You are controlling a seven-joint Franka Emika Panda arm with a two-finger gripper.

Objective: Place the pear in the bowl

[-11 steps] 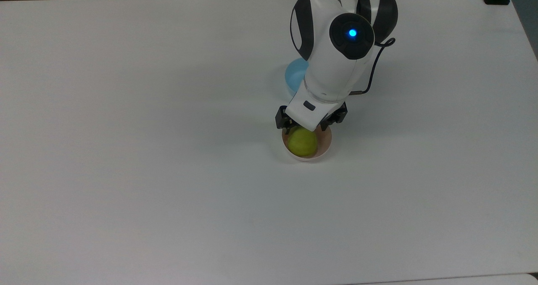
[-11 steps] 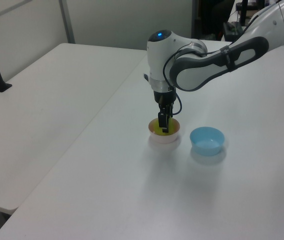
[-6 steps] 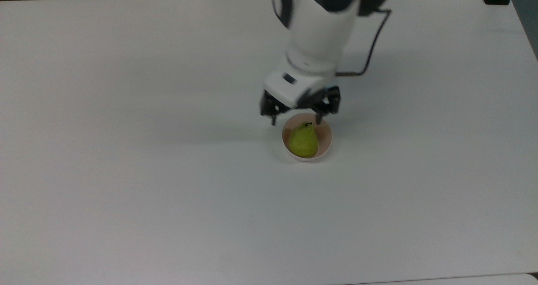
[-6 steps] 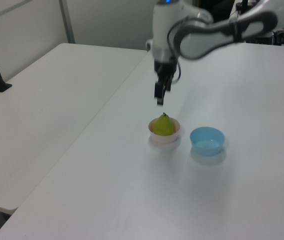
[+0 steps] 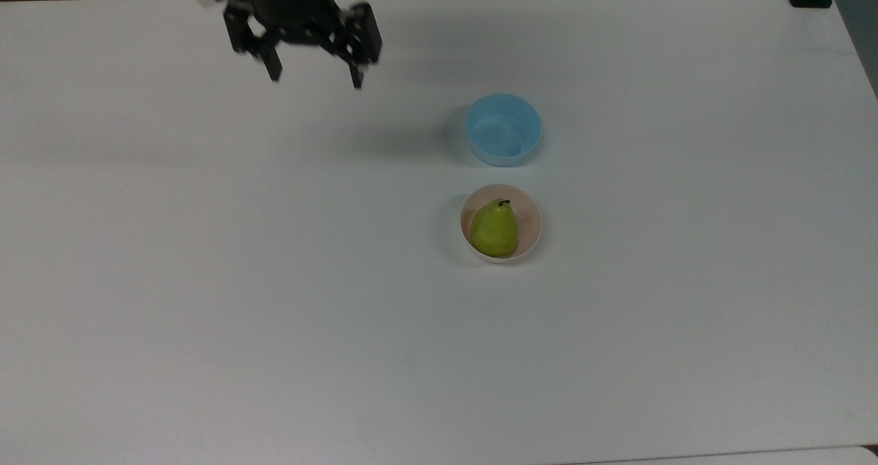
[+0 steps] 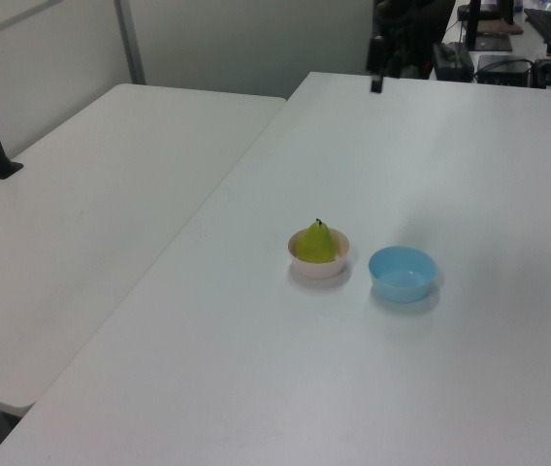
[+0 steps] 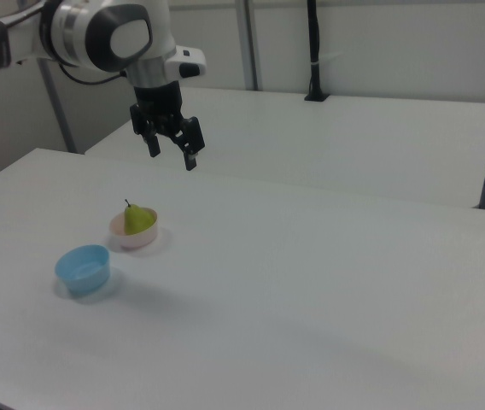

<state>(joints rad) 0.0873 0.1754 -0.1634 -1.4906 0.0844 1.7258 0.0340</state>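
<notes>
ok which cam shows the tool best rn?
Right view: the tool hangs mid-frame, fingers apart and empty, well above the table. Top view has it near the upper edge, also open. Left view gives just a small dark piece far off.

Your gripper (image 5: 314,81) now hangs high and well away toward the top view's upper left, no longer over the pink bowl (image 5: 529,237), uncovering the light blue bowl (image 5: 503,129).

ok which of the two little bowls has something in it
The small round pale pink plastic bowl, nearer the top view's bottom edge: a yellow-green pear sits in it, stem up. The light blue plastic bowl beside it is empty.
</notes>
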